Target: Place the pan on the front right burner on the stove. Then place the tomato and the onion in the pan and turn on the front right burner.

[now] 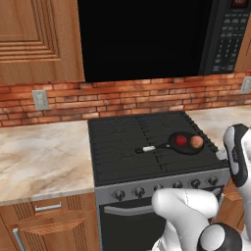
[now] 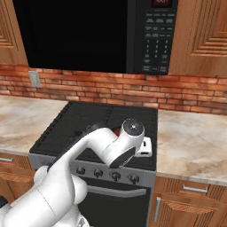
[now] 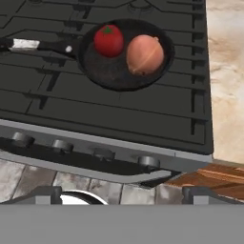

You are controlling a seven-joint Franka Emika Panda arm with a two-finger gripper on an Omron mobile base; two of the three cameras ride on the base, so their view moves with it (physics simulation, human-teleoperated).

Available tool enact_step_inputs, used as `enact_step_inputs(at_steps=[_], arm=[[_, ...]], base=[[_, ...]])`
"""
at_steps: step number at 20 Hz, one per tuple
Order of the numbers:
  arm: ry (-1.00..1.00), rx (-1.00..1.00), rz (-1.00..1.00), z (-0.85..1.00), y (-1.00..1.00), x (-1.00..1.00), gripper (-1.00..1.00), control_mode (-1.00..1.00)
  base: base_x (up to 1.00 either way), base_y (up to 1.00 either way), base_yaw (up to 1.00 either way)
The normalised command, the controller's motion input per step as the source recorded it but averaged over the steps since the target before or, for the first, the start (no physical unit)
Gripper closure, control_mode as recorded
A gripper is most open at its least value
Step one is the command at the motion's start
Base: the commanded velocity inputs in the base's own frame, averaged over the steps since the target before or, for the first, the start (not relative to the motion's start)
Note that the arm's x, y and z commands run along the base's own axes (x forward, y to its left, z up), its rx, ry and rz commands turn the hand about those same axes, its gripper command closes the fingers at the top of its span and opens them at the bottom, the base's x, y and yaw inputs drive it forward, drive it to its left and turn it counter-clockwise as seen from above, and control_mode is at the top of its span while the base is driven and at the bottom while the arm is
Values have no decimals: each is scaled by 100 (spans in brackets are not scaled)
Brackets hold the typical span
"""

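Note:
The black pan [image 3: 114, 71] sits on the front right burner [image 3: 157, 102] of the stove [image 3: 57, 95], with its long handle [image 3: 38, 45] pointing left. Inside it the red tomato [image 3: 108, 40] lies on the left and the tan onion [image 3: 145, 54] on the right, close together. The left base view shows the same pan [image 1: 186, 148] with the tomato [image 1: 181, 140] and the onion [image 1: 196, 141] in it. My gripper [image 3: 124, 195] is open and holds nothing. It hovers in front of the stove, out past the knob row, and its fingertips [image 3: 47, 194] stand wide apart.
A row of dark knobs [image 3: 102, 153] runs along the steel front above the oven handle bar [image 3: 86, 171]. Marble counter [image 3: 226, 71] lies to the right of the stove, and more counter [image 1: 39, 157] to its left. A microwave [image 2: 88, 31] hangs above. My arm [image 2: 106, 146] hides most of the pan in the right base view.

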Motion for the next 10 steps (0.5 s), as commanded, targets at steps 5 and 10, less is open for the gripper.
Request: enact_step_inputs(at_steps=[5, 10], arm=[[-12, 0, 1, -5, -14, -46, -100, -100], [-14, 0, 3, -7, -21, -21, -100, -100]], base=[[0, 0, 0], [0, 0, 0]])
